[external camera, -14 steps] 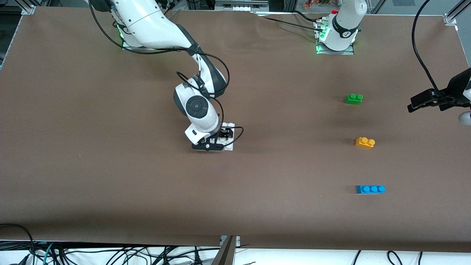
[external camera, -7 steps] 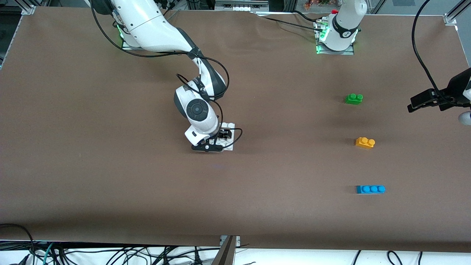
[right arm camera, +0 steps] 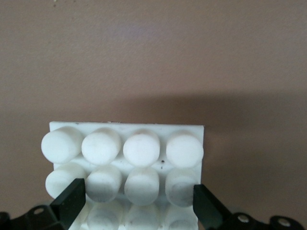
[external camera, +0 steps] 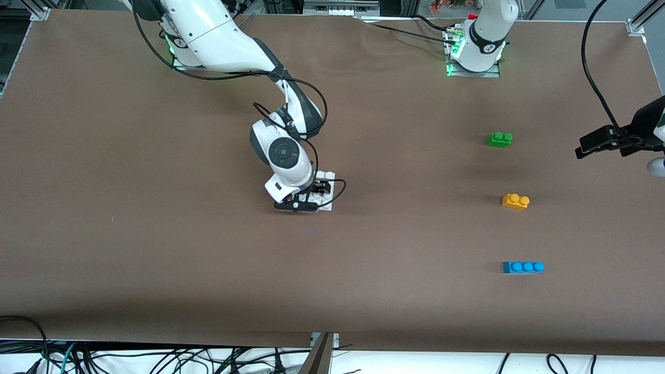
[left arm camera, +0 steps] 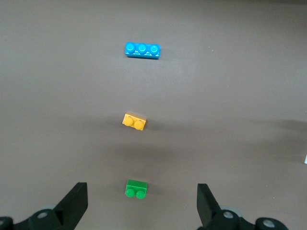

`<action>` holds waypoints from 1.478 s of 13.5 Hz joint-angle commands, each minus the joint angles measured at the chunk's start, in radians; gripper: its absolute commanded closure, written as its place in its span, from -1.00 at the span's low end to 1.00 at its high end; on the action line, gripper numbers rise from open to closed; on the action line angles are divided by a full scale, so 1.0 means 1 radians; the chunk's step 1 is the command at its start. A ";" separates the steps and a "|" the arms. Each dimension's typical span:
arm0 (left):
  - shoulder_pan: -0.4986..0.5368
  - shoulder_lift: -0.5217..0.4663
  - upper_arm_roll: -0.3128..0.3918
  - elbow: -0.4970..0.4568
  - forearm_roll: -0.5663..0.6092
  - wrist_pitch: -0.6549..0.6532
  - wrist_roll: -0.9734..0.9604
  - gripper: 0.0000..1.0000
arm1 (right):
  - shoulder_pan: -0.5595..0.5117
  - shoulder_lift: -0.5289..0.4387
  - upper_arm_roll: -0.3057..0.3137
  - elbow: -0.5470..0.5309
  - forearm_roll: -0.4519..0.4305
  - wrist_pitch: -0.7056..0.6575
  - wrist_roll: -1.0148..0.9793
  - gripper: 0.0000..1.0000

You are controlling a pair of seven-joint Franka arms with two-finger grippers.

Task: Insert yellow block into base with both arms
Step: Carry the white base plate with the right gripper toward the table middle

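The yellow block point(external camera: 515, 201) lies on the table toward the left arm's end; it also shows in the left wrist view point(left arm camera: 134, 121). The white studded base point(external camera: 326, 177) sits near the middle of the table. My right gripper point(external camera: 318, 191) is down over it, its fingers wide open, so the right gripper point(right arm camera: 134, 201) is not shut on the base. My left gripper point(external camera: 592, 145) hangs open and empty above the table's end. In its wrist view the left gripper point(left arm camera: 142, 208) is open wide, high over the green brick.
A green two-stud brick point(external camera: 500, 139) lies farther from the front camera than the yellow block, and a blue three-stud brick point(external camera: 523, 267) lies nearer. Both show in the left wrist view: green point(left arm camera: 136, 189), blue point(left arm camera: 142, 49). The brown mat covers the table.
My right arm has shifted slightly toward the left arm's end, and the base has slid with it. The left arm and the bricks have not moved.
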 commanded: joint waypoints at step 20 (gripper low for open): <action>0.004 -0.002 0.001 0.010 -0.005 -0.008 0.005 -1.00 | 0.117 0.044 -0.013 0.105 -0.001 0.059 0.056 -1.00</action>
